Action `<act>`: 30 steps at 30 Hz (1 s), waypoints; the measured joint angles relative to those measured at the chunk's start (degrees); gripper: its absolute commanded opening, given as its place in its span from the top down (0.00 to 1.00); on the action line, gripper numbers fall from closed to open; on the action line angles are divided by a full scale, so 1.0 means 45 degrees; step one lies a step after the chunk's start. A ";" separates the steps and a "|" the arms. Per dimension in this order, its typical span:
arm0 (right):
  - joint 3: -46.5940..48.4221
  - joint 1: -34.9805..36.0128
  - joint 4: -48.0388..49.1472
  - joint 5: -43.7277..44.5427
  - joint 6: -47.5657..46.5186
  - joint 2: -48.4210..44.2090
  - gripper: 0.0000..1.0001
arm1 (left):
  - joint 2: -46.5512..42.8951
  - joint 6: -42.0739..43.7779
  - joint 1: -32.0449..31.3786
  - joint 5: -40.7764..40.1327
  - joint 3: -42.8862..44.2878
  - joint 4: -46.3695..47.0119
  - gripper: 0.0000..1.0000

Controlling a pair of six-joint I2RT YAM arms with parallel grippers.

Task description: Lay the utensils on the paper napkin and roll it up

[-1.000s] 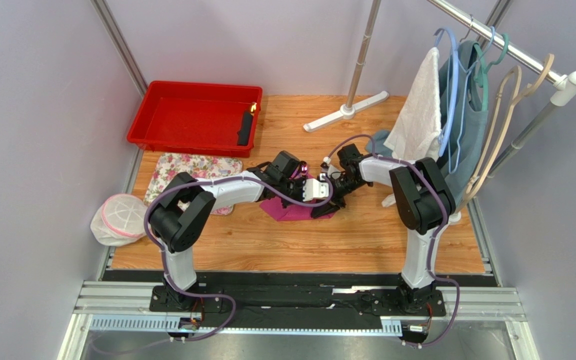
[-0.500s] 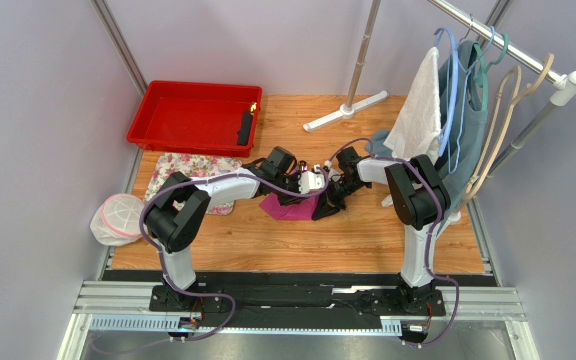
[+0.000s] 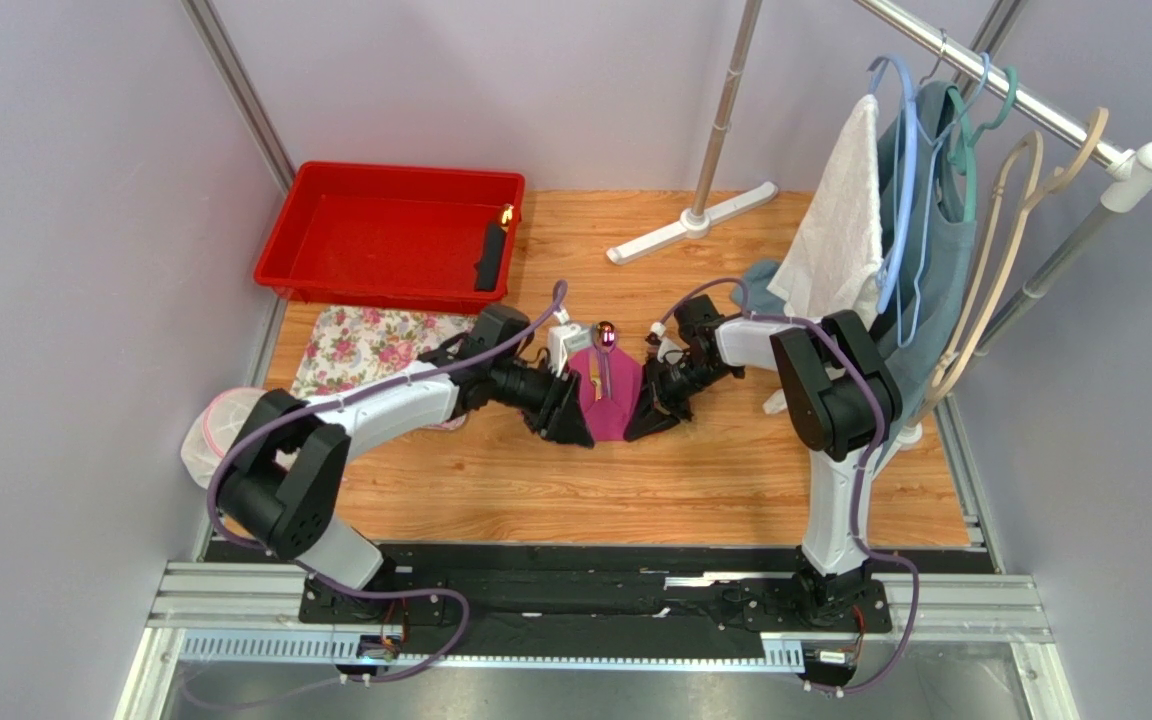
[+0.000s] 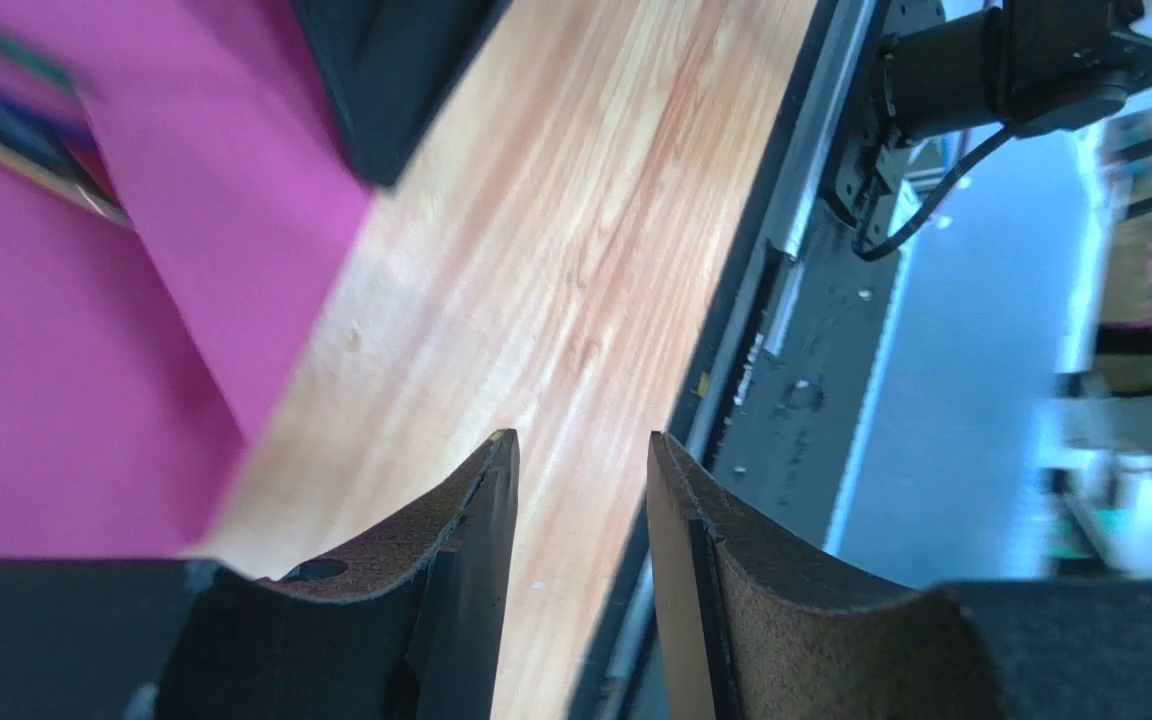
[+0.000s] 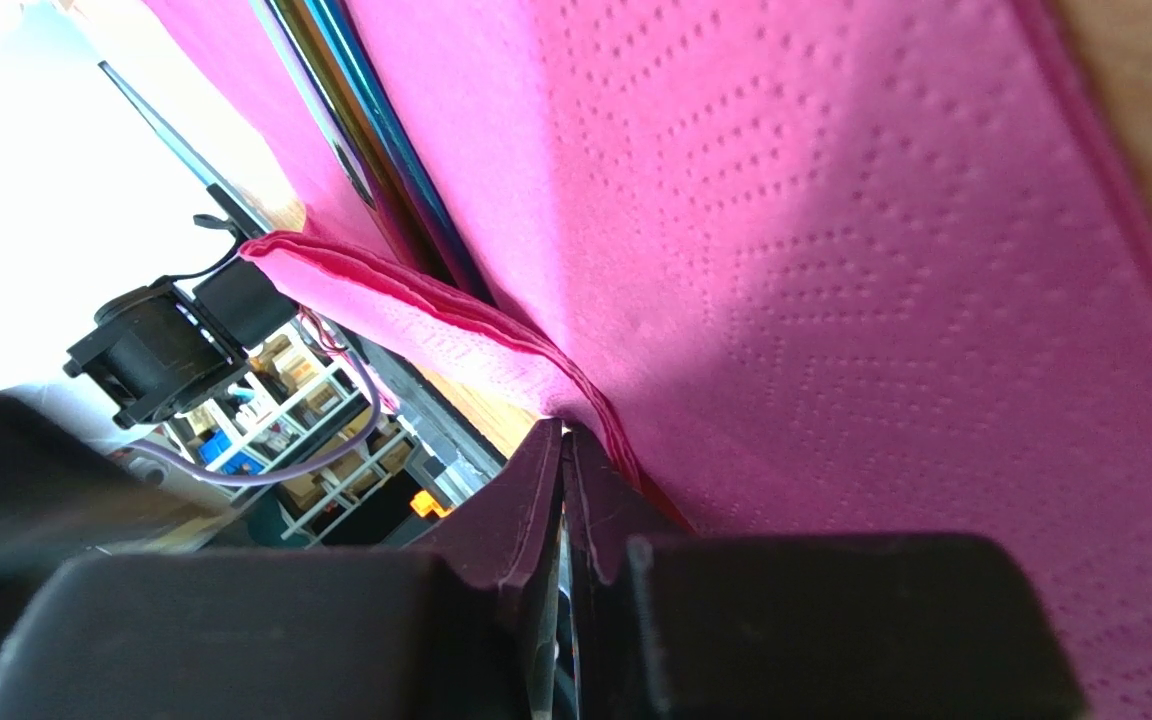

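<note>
Magenta paper napkin (image 3: 617,405) is lying on the wooden table (image 3: 537,480) between the two arms, with the utensils (image 3: 606,360) resting across it; the right gripper (image 5: 561,450) is pinching a raised fold at the napkin's edge, its fingers pressed tight on the paper; the left gripper (image 4: 578,495) is hovering over bare wood just beside the napkin, fingers narrowly parted and holding nothing

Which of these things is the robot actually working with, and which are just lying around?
In use: the paper napkin, its edge pinched by the right gripper; the utensils lying on it; the left gripper, open beside it.
Lying about: red tray, floral cloth, white mesh pouch, clothes rail with hangers.
</note>
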 measured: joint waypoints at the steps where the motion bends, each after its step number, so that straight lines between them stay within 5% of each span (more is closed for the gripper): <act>1: -0.0019 0.0000 0.0034 -0.0024 0.0000 0.0000 0.91 | 0.0223 -0.0563 -0.0010 0.0136 -0.0330 0.0282 0.54; 13: -0.0083 0.0000 0.0253 -0.0121 0.0155 -0.0015 0.94 | 0.3113 -0.4731 -0.0005 0.0413 -0.0583 0.3920 0.53; 30: -0.0083 0.0005 0.0272 -0.0131 0.0189 -0.0015 0.96 | 0.4473 -0.5765 0.1297 0.0500 -0.0840 0.4872 0.56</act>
